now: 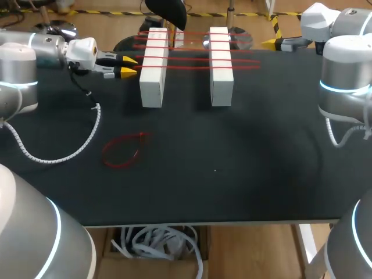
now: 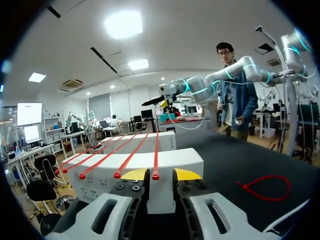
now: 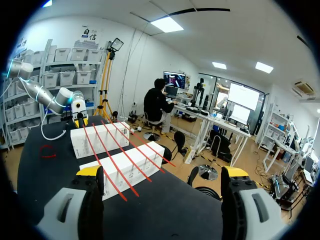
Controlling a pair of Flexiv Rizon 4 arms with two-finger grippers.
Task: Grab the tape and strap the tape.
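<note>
Two white blocks (image 1: 153, 68) (image 1: 221, 65) stand at the back of the black table, with several red tape straps (image 1: 192, 58) stretched across them. My left gripper (image 1: 129, 65) hovers just left of the left block. In the left wrist view that gripper (image 2: 160, 175) is open by a narrow gap, and the end of one strap (image 2: 155, 174) lies between its fingertips without both touching it. A loose red tape loop (image 1: 122, 150) (image 2: 267, 187) lies on the table nearer the front. My right gripper (image 3: 162, 172) is wide open and holds nothing, off past the back right corner (image 1: 280, 42).
A white coiled cable (image 1: 75, 145) hangs from my left arm and trails over the table's left part. The table's front edge (image 1: 209, 221) runs below the loop. My right arm's body (image 1: 346, 87) stands at the right edge.
</note>
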